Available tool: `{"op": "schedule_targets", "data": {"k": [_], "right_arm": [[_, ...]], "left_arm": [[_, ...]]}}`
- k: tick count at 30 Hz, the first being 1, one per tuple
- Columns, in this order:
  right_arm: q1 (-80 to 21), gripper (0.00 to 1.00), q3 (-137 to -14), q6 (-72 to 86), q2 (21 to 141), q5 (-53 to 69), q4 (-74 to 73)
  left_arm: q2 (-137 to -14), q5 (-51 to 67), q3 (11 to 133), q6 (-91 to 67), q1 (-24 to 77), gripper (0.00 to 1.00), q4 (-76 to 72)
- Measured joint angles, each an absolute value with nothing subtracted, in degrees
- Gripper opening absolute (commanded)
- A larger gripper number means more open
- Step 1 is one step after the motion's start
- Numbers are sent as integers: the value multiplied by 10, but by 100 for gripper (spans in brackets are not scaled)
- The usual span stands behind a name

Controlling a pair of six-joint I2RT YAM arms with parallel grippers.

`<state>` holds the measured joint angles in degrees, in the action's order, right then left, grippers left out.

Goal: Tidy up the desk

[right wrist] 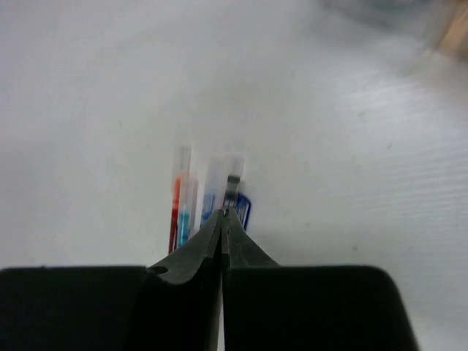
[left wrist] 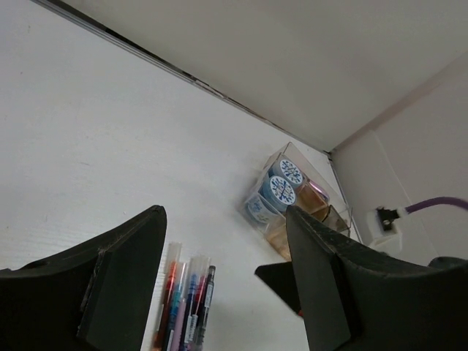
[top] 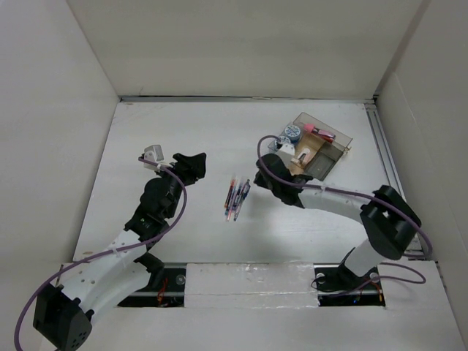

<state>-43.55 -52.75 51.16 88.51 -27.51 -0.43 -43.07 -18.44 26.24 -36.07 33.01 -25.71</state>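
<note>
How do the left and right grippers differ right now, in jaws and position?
The left gripper has its jaws wide open; the right gripper has its jaws shut tip to tip. The left gripper sits left of the pens, the right gripper on their right, nearer the clear tray. Both are empty, above the desk, facing the pens.

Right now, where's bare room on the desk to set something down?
Bare: the desk from the back wall to the left gripper, and the strip nearer than the pens. Crowded: the far-right corner, with the clear tray.
</note>
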Motion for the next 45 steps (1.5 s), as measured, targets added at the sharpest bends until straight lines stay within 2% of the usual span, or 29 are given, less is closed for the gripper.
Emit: {"op": "schedule_targets", "data": {"k": [1, 2, 4, 5, 19, 29, 36, 45], "right_arm": [[-456, 11, -535, 511, 900, -276, -13], [-472, 29, -542, 510, 917, -279, -23], [-502, 41, -554, 510, 947, -283, -41], [-514, 44, -557, 511, 958, -281, -49], [-533, 37, -588, 512, 1014, -256, -85], [-533, 20, -597, 513, 1028, -253, -85], [-533, 26, -606, 514, 1036, -255, -90], [-533, 17, -610, 522, 1041, -262, -100]], "left_arm": [[-431, -185, 262, -361, 330, 63, -257], [-431, -185, 262, -361, 330, 63, -257], [-431, -184, 262, -361, 330, 63, -257], [-431, -185, 262, -361, 330, 63, -257], [-433, -184, 262, -361, 330, 63, -257], [-433, -184, 262, -361, 330, 63, -257], [-433, -184, 262, -361, 330, 62, -257], [-433, -184, 262, -361, 330, 63, -258]]}}
